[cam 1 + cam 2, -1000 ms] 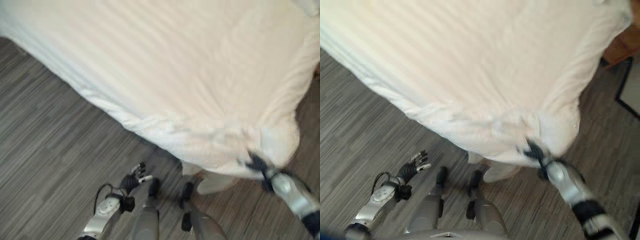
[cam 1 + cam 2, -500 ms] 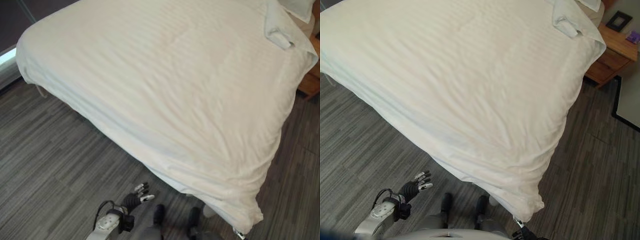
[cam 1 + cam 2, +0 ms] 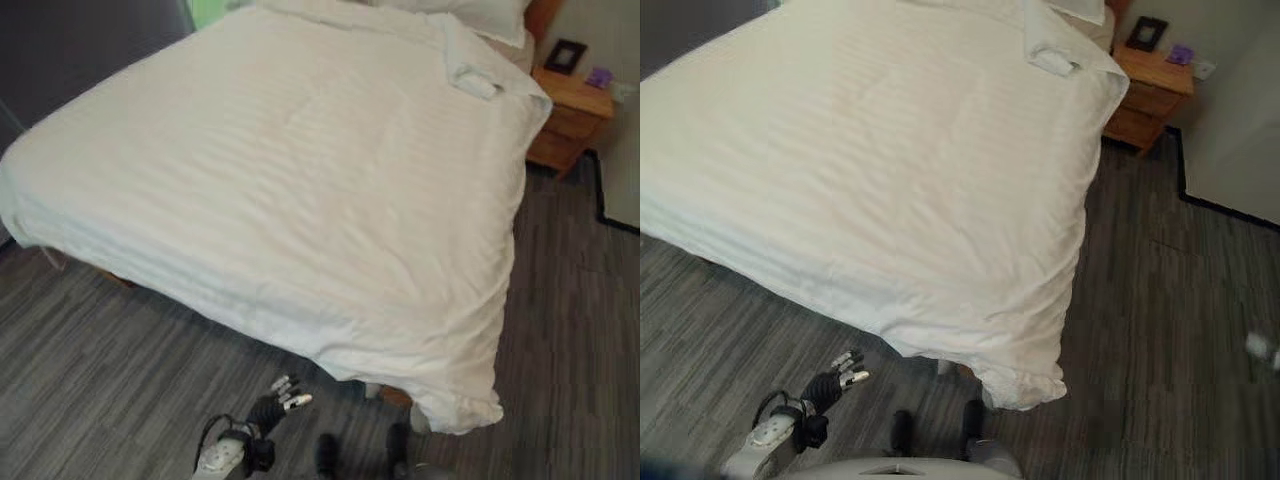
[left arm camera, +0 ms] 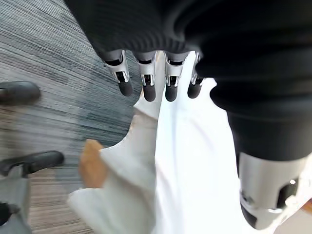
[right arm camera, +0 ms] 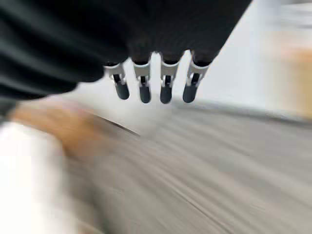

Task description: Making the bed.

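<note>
White duvet [image 3: 300,180] spread over the bed, left hand [image 3: 277,397] loose-fingered above the floor [image 3: 110,370] (holding nothing), right hand [image 5: 151,73] likewise empty.

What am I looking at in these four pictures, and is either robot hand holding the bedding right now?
The two wide pictures come from the two eyes of a camera on the robot's head, looking down at a bed covered by a white duvet. A pillow lies at the far end, a folded-over corner of the duvet just below it, and a wooden nightstand beside the bed.

The other two pictures come from cameras on the wrists, looking along each hand. The left robot hand hangs low over the floor near the bed's corner, fingers straight, holding nothing. The right robot hand, seen in its own blurred wrist picture, also has straight fingers and holds nothing.
</note>
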Available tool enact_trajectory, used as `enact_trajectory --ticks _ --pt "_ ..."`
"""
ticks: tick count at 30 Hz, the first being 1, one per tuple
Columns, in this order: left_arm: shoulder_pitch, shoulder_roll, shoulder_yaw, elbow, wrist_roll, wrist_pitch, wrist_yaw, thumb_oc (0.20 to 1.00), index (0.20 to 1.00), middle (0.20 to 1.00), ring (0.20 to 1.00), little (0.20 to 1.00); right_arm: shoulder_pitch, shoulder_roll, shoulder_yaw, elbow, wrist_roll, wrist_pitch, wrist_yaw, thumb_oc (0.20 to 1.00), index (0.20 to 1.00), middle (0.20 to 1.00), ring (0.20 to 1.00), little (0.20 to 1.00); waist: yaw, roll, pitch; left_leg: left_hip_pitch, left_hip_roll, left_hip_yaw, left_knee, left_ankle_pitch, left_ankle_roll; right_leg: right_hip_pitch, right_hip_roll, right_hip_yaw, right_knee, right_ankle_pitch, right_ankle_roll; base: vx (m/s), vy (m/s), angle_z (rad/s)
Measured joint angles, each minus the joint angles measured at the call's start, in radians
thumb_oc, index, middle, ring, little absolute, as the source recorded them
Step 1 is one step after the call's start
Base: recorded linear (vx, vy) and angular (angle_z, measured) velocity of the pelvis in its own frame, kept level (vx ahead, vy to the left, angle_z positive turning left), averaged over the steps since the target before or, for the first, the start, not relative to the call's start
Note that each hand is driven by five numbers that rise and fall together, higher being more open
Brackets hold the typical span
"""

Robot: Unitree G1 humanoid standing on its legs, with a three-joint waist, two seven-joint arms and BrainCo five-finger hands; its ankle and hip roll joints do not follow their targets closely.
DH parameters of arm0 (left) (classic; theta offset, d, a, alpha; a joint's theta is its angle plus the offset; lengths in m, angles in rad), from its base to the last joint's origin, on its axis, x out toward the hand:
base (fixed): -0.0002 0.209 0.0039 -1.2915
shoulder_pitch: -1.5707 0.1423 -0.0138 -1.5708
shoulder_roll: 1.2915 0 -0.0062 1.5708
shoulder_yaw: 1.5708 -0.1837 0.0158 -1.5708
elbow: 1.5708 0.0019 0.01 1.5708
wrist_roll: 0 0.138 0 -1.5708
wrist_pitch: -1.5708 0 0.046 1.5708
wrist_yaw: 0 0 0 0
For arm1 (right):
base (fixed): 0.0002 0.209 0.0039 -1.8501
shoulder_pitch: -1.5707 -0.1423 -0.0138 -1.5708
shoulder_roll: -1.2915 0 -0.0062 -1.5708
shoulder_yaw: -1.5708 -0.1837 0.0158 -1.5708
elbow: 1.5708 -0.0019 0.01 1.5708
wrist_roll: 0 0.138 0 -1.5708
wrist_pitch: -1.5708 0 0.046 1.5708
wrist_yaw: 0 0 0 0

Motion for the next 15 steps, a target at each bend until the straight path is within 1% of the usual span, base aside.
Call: enact_trajectory --ticks 1,2,3,4,5,6,7,9,10,11,12,13,15 --pt "-0.009 -0.005 0.006 0.001 0.000 -0.001 0.006 1.000 1.000 1.000 1.000 1.000 -0.014 0.009 -0.008 -0.055 -0.012 -0.020 -0.031 0.200 0.200 0.200 0.200 0.200 0.009 -0.001 -0.003 0.002 0.004 -0.001 0.002 -0.001 -0.001 0.004 0.004 -0.001 0.000 -0.002 -0.002 0.00 0.010 0.06" --pt "-0.025 -0.006 0.009 0.000 0.000 -0.001 0.009 1.000 1.000 1.000 1.000 1.000 -0.028 0.028 0.001 -0.105 -0.017 -0.004 -0.046 0.200 0.200 0.200 0.200 0.200 0.023 0.001 -0.010 0.004 0.006 -0.001 0.005 -0.001 -0.001 0.004 0.007 -0.001 0.000 -0.004 -0.005 -0.04 0.005 0.02" --pt "-0.029 -0.010 0.016 -0.001 -0.001 -0.001 0.014 1.000 1.000 1.000 1.000 1.000 -0.034 0.046 -0.010 -0.144 -0.009 0.004 -0.058 0.200 0.200 0.200 0.200 0.200 0.025 -0.002 -0.010 0.001 0.007 -0.003 0.005 -0.001 -0.001 0.002 0.009 -0.002 0.000 -0.006 -0.009 -0.04 -0.007 -0.06" --pt "-0.032 -0.022 0.012 0.001 -0.002 -0.001 0.042 1.000 1.000 1.000 1.000 1.000 -0.158 0.316 0.051 -0.295 0.198 -0.081 -0.106 0.200 0.200 0.200 0.200 0.200 0.013 -0.021 -0.014 -0.002 0.012 0.002 0.005 0.001 -0.002 -0.005 0.016 0.003 0.000 0.000 -0.009 -0.05 -0.017 -0.12" --pt "-0.039 -0.022 -0.016 0.000 -0.002 0.002 0.041 1.000 1.000 1.000 1.000 1.000 -0.152 0.353 0.118 -0.325 0.252 -0.113 -0.096 0.200 0.200 0.200 0.200 0.200 0.014 -0.021 -0.014 -0.003 0.012 0.008 0.005 0.003 -0.006 -0.009 0.015 0.009 0.000 0.001 -0.011 -0.05 -0.033 -0.15" --pt "-0.030 -0.028 -0.031 -0.028 -0.002 -0.001 0.043 1.000 1.000 1.000 1.000 1.000 -0.137 0.445 0.281 -0.379 0.371 -0.127 -0.064 0.200 0.200 0.200 0.200 0.200 0.020 -0.013 -0.012 -0.008 0.009 0.009 0.005 0.008 0.000 -0.013 0.012 0.009 0.001 0.005 -0.016 -0.05 -0.036 -0.07" --pt "-0.027 -0.027 -0.038 -0.030 -0.002 -0.001 0.043 1.000 1.000 1.000 1.000 1.000 -0.134 0.494 0.353 -0.388 0.431 -0.135 -0.036 0.200 0.200 0.200 0.200 0.200 0.023 -0.010 -0.011 -0.012 0.009 0.008 0.005 0.008 0.000 -0.015 0.011 0.007 0.001 0.006 -0.017 -0.05 -0.039 0.01" --pt "-0.027 -0.019 -0.061 -0.030 -0.002 -0.001 0.041 1.000 1.000 1.000 1.000 1.000 -0.131 0.542 0.500 -0.392 0.529 -0.135 0.019 0.200 0.200 0.200 0.200 0.200 0.033 -0.005 -0.004 -0.017 0.009 0.004 0.005 0.008 0.000 -0.018 0.010 0.001 0.001 0.006 -0.017 -0.03 -0.022 0.07" --pt "-0.028 -0.018 -0.071 -0.030 -0.002 -0.001 0.039 1.000 1.000 1.000 1.000 1.000 -0.119 0.543 0.548 -0.394 0.554 -0.135 0.048 0.200 0.200 0.200 0.200 0.200 0.044 -0.003 0.001 -0.017 0.009 0.002 0.005 0.009 0.000 -0.017 0.010 -0.001 0.001 0.006 -0.017 -0.04 -0.023 0.15" --pt "-0.019 -0.016 -0.074 -0.033 -0.002 -0.003 0.035 1.000 1.000 1.000 1.000 1.000 -0.116 0.544 0.583 -0.384 0.592 -0.132 0.080 0.200 0.200 0.200 0.200 0.200 0.068 0.004 0.007 -0.017 0.008 -0.004 0.005 0.012 0.005 -0.013 0.009 -0.010 0.001 0.006 -0.018 -0.05 -0.024 0.13" --pt "-0.001 -0.007 -0.079 -0.041 -0.002 -0.004 0.033 1.000 1.000 1.000 1.000 1.000 -0.130 0.550 0.618 -0.365 0.626 -0.130 0.100 0.200 0.200 0.200 0.200 0.200 0.080 0.003 0.010 -0.018 0.008 -0.003 0.005 0.012 0.004 -0.014 0.009 -0.010 0.001 0.005 -0.017 -0.03 -0.008 0.09" --pt "0.015 0.011 -0.090 -0.044 -0.002 -0.003 0.033 1.000 1.000 1.000 1.000 1.000 -0.152 0.537 0.684 -0.364 0.659 -0.127 0.108 0.200 0.200 0.200 0.200 0.200 0.084 0.006 0.019 -0.018 0.008 -0.004 0.005 0.012 0.004 -0.014 0.009 -0.011 0.000 0.005 -0.017 -0.03 -0.010 0.04" --pt "0.036 0.022 -0.094 -0.044 -0.001 -0.002 0.029 1.000 1.000 1.000 1.000 1.000 -0.163 0.530 0.718 -0.371 0.659 -0.118 0.155 0.200 0.200 0.200 0.200 0.200 0.103 0.009 0.032 -0.019 0.008 -0.007 0.005 0.012 0.003 -0.013 0.009 -0.016 0.001 0.005 -0.016 -0.03 -0.017 0.07"
